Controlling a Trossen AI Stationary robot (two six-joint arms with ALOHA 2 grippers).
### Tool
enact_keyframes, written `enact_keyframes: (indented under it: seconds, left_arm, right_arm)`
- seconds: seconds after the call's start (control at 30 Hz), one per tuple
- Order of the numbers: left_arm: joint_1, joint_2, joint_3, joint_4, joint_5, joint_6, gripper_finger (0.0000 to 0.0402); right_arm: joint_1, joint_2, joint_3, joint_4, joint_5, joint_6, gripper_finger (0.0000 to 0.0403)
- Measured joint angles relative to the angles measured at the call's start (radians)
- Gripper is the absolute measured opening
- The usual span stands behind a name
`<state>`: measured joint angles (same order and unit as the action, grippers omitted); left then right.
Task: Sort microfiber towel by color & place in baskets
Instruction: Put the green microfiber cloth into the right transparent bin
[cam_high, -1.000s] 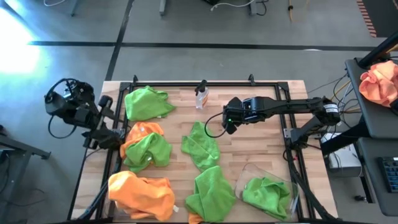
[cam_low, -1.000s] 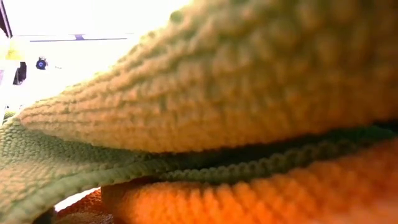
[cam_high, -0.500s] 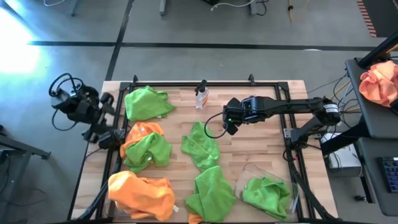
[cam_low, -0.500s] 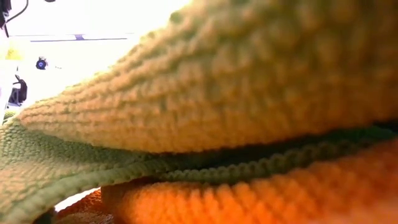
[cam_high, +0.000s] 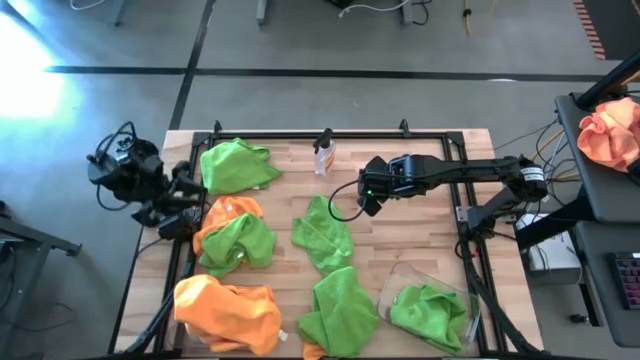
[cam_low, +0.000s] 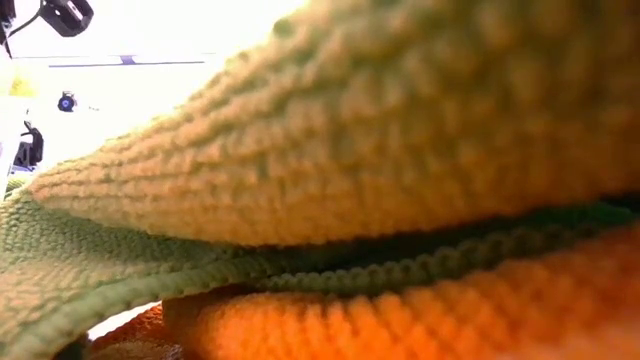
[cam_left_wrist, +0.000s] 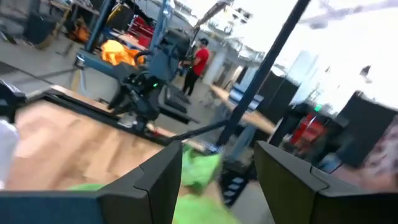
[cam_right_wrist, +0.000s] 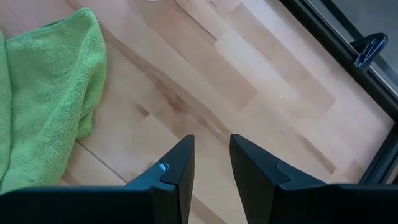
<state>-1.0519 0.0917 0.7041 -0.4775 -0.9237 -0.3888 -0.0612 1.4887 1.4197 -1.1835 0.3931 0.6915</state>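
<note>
The empty right gripper (cam_high: 366, 200), fingers slightly parted, hovered just beside a green towel (cam_high: 322, 236) whose long axis ran away from it toward the near edge.

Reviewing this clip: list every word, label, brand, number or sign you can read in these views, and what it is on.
None can be read.
Spray bottle: no lettering can be made out on it in the high view.
Room behind the table in the left wrist view: too blurred for any sign to show.
Towels, table, both arms: no text visible.
</note>
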Motion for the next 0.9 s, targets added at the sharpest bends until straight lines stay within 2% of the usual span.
enact_keyframes:
  seconds: [0.1, 0.2, 0.27, 0.3, 0.43, 0.47, 0.53, 0.63, 0.7, 0.73, 0.83, 0.9]
  left_arm:
    - [-0.001, 0.009, -0.018, -0.020, 0.008, -0.004, 0.0185]
    - [-0.001, 0.016, -0.016, 0.014, 0.010, -0.159, 0.0185]
    - [-0.001, 0.028, -0.020, 0.037, 0.069, -0.111, 0.0185]
    - [-0.001, 0.039, -0.023, 0.059, 0.146, -0.031, 0.0185]
    - [-0.001, 0.076, -0.024, 0.175, 0.651, 0.296, 0.0185]
    - [-0.002, 0.080, -0.018, 0.198, 0.740, 0.345, 0.0185]
    - [-0.001, 0.076, -0.001, 0.226, 0.842, 0.402, 0.0185]
    - [-0.001, 0.072, 0.011, 0.218, 0.922, 0.473, 0.0185]
    - [-0.001, 0.072, 0.009, 0.196, 0.914, 0.471, 0.0185]
    - [-0.001, 0.070, 0.009, 0.197, 0.870, 0.455, 0.0185]
    - [0.001, 0.060, 0.009, 0.158, 0.617, 0.381, 0.0185]
    - [0.000, 0.058, 0.007, 0.112, 0.523, 0.360, 0.0185]
  right_arm:
    - [0.000, 0.000, 0.000, 0.003, 0.000, 0.005, 0.0094]
    - [0.000, 0.000, 0.000, 0.010, 0.000, 0.015, 0.0088]
    - [0.000, 0.000, 0.000, 0.019, 0.000, 0.016, 0.0085]
    - [0.000, 0.000, 0.000, 0.019, 0.000, 0.016, 0.0083]
    - [0.000, 0.000, 0.000, 0.019, 0.000, 0.016, 0.0083]
    - [0.000, 0.000, 0.000, 0.019, 0.000, 0.016, 0.0084]
    - [0.000, 0.000, 0.000, 0.019, 0.000, 0.016, 0.0087]
    - [0.000, 0.000, 0.000, 0.019, 0.000, 0.016, 0.0090]
    - [0.000, 0.000, 0.000, 0.021, 0.000, 0.017, 0.0091]
    - [0.000, 0.000, 0.000, 0.021, 0.000, 0.017, 0.0091]
    - [0.000, 0.000, 0.000, 0.021, -0.001, 0.030, 0.0087]
    - [0.000, 0.000, 0.000, 0.021, -0.001, 0.032, 0.0083]
